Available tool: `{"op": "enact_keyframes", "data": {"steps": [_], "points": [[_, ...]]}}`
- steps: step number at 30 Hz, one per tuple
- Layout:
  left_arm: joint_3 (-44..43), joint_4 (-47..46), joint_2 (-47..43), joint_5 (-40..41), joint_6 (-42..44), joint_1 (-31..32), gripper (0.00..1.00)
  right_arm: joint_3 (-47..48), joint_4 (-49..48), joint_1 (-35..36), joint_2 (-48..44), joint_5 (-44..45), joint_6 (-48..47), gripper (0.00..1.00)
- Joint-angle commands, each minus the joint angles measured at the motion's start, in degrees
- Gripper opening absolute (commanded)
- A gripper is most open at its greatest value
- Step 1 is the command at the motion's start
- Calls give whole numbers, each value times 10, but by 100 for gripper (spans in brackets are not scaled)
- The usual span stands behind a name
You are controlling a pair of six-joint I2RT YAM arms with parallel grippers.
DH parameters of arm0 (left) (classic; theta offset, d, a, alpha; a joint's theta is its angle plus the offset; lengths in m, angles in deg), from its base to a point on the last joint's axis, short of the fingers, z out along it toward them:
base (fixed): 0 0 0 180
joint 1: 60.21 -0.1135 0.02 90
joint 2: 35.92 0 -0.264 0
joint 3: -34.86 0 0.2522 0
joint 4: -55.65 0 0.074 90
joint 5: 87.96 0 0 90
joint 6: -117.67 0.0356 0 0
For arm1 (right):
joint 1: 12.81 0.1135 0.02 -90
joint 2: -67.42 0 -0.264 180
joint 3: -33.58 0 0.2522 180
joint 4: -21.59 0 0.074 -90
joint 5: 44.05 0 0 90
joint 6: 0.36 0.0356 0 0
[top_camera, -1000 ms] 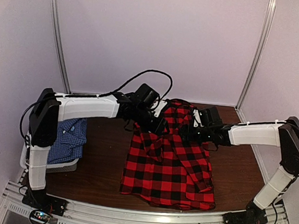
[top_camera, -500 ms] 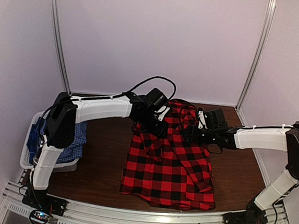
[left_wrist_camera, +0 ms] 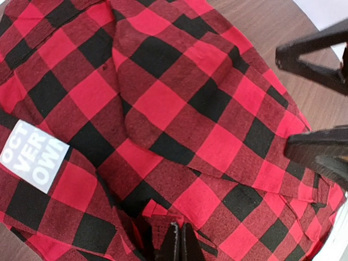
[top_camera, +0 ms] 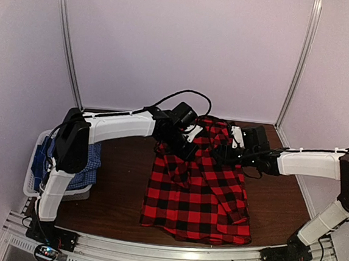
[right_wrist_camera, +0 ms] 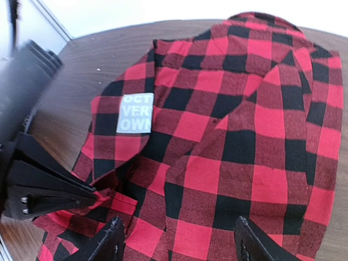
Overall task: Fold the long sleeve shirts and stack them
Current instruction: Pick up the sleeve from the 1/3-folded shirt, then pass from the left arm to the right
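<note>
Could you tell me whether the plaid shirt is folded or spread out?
Spread, not folded: the plaid shirt lies full length on the table, collar end bunched.

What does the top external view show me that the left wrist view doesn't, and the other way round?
Top external only: the blue check shirt in the grey basket at the left, and the red-and-black plaid shirt in full outline. Left wrist only: the white label with its lettering, the left gripper pinched shut on a plaid fold, and the right gripper open nearby. Both: the plaid cloth on the brown table.
</note>
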State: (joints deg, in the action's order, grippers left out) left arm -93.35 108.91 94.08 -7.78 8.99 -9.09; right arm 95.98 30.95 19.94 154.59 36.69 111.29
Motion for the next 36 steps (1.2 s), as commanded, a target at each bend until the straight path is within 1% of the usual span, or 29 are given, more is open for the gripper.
{"op": "enact_keyframes", "data": {"steps": [1, 7, 15, 18, 21, 23, 29, 36], "points": [[0, -32, -41, -44, 67, -1, 0, -15, -42, -3, -42, -33, -39, 71], [58, -84, -108, -157, 119, -22, 0, -41, -84, -3, -93, -86, -66, 77], [93, -92, -149, -286, 168, -41, 0, -52, -95, -1, -141, -171, -98, 84], [101, -97, -157, -332, 178, -44, 0, -51, -93, -1, -143, -203, -105, 89], [104, -99, -157, -362, 181, -46, 0, -49, -93, 8, -135, -235, -110, 91], [105, -100, -157, -382, 201, -46, 0, -44, -89, 19, -125, -242, -116, 92], [105, -99, -157, -413, 210, -50, 0, -28, -76, 41, -100, -243, -129, 91], [109, -98, -155, -435, 218, -56, 0, -1, -58, 73, -74, -244, -144, 87]]}}
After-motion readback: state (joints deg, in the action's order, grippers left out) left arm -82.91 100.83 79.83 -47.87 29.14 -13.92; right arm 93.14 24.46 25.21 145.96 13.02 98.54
